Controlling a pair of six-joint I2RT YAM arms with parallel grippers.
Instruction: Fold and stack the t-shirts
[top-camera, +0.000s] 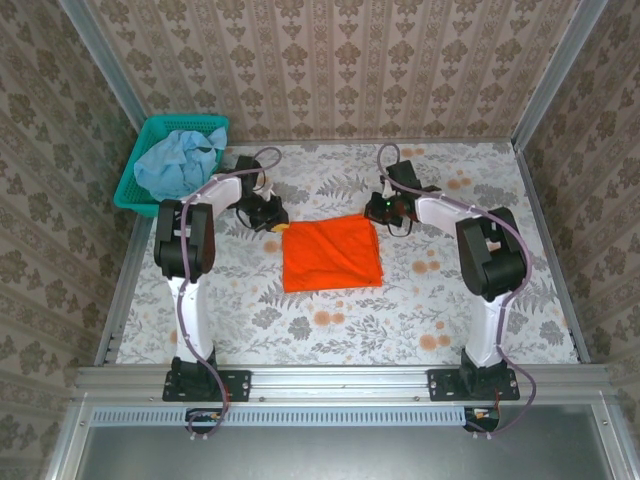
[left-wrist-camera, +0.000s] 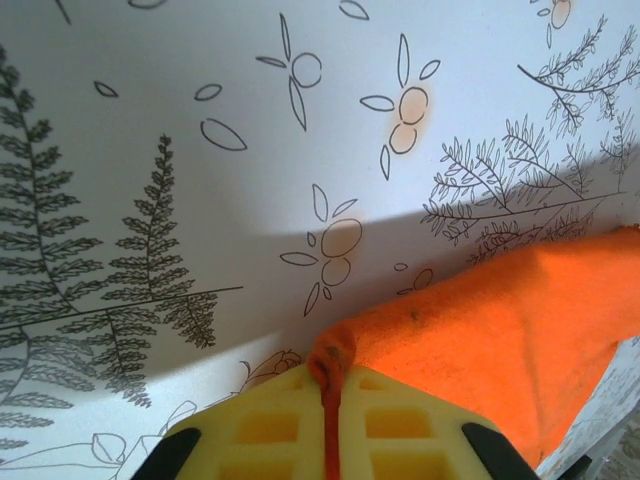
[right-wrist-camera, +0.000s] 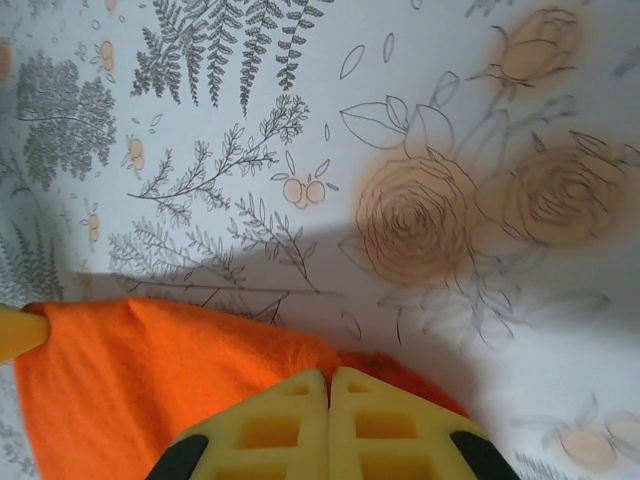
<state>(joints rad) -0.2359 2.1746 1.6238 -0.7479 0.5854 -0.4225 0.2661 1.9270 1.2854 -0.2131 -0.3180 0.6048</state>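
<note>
Left tool (left-wrist-camera: 330, 375) and right tool (right-wrist-camera: 329, 378) both clenched on orange shirt (top-camera: 331, 254) corners; right's bite looks thin, maybe, so it could slip out mid-fold.

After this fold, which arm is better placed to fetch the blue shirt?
Left, probably: the left gripper, jaws shut on the orange shirt's far left corner, is near the basket holding the blue shirt; the right gripper is farther.

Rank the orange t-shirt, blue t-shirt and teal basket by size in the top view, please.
1. teal basket and orange t-shirt: too alike to rank.
2. blue t-shirt, bunched inside the basket.
</note>
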